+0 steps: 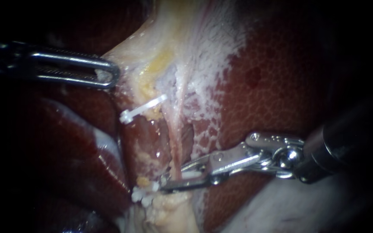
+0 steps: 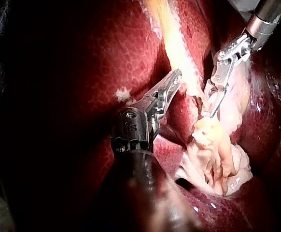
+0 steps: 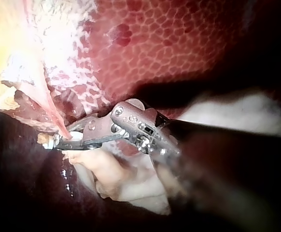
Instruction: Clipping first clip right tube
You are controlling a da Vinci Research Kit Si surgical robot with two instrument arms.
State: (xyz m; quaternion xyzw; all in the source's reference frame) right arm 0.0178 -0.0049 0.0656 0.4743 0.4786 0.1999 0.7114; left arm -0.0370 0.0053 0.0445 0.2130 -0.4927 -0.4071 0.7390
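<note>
setting: surgical bench | evidence: exposed liver (image 1: pixel 281 86), white clip (image 1: pixel 143 110) on tissue

— Where is the left instrument (image 1: pixel 109 74)?
— Upper left of the frame, its tip against the tissue band (image 1: pixel 160 39) running down the middle. Below it lies the upper clip (image 1: pixel 143 110); the lower clip (image 1: pixel 145 192) sits near the bottom edge.
— And the right instrument (image 1: pixel 173 177)?
— It comes in from the right, over the liver (image 1: pixel 273 86). The right tube (image 1: pixel 175 146) passes between its jaws, which hold a third clip (image 1: pixel 191 174) just right of the lower clip.
</note>
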